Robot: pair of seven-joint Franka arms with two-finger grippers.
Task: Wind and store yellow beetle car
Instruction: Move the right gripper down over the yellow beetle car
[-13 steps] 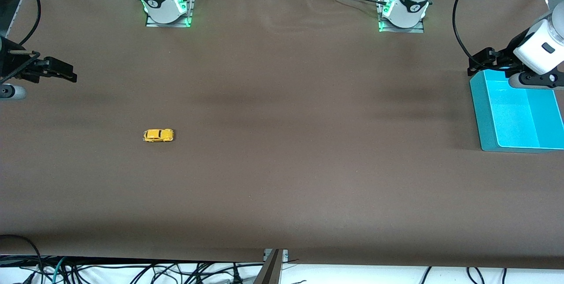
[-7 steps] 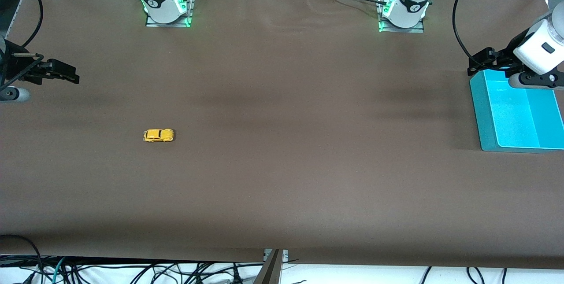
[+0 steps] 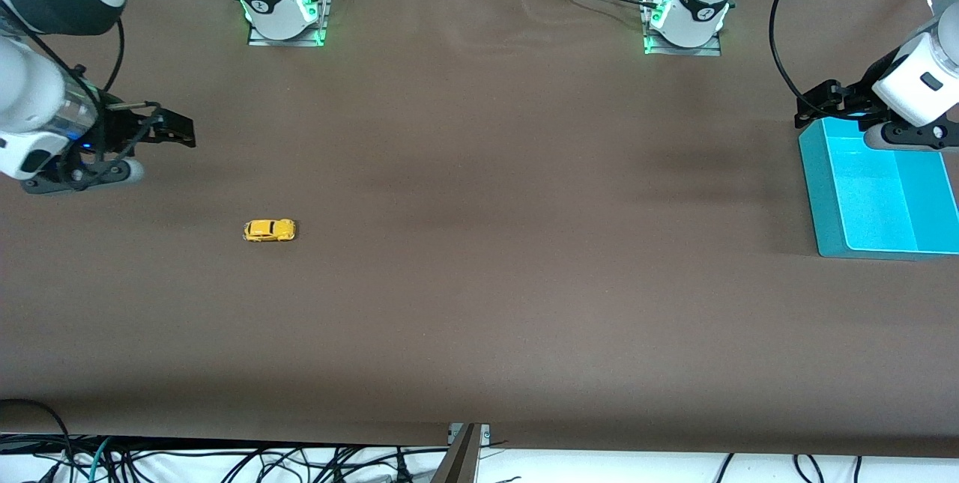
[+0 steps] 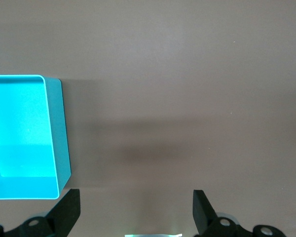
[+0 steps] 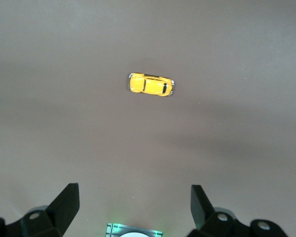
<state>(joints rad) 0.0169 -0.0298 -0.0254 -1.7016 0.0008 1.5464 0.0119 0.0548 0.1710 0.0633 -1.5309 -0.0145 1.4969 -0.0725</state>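
Yellow beetle car (image 3: 269, 230), upright on brown surface (image 3: 479, 281), unheld; right gripper (image 3: 168, 129) spread empty, above surface near car for pickup; left gripper (image 3: 828, 102) spread empty, waiting over blue bin (image 3: 824, 191), well apart from car.

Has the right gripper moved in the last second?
Yes. The right gripper has moved toward the left arm's end, closer to the unmoved yellow beetle car.

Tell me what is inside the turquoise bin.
Nothing shows inside the turquoise bin: its floor looks bare in the front and left wrist views. The left tool covers one corner, and part runs out of frame. The yellow beetle car sits on the table.
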